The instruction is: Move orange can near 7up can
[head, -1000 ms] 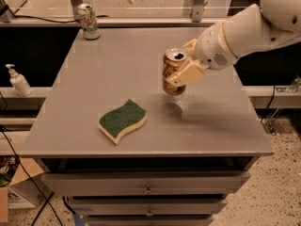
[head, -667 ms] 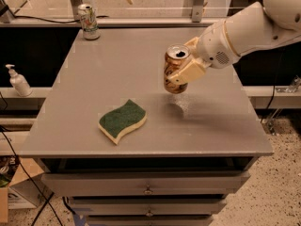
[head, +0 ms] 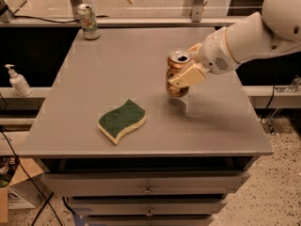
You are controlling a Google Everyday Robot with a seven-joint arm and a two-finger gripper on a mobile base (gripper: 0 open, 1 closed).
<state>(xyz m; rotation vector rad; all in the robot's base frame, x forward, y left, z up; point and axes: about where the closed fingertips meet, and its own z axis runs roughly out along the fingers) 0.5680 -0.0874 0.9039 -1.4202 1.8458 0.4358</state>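
Note:
The orange can (head: 175,67) is a shiny copper can with a silvery top, right of the middle of the grey table (head: 117,69). My gripper (head: 184,70) is shut on the orange can, with cream fingers (head: 188,77) across its side, holding it upright just above the tabletop. The white arm comes in from the upper right. The 7up can (head: 88,21) is white with green markings and stands upright at the table's far left corner, well away from the orange can.
A green and cream sponge (head: 122,120) lies near the table's front left. A white pump bottle (head: 18,80) stands on a ledge to the left. A rail and glass run behind the table. Drawers sit below the front edge.
The orange can and my gripper have stayed about where they were; the 7up can and sponge have not moved.

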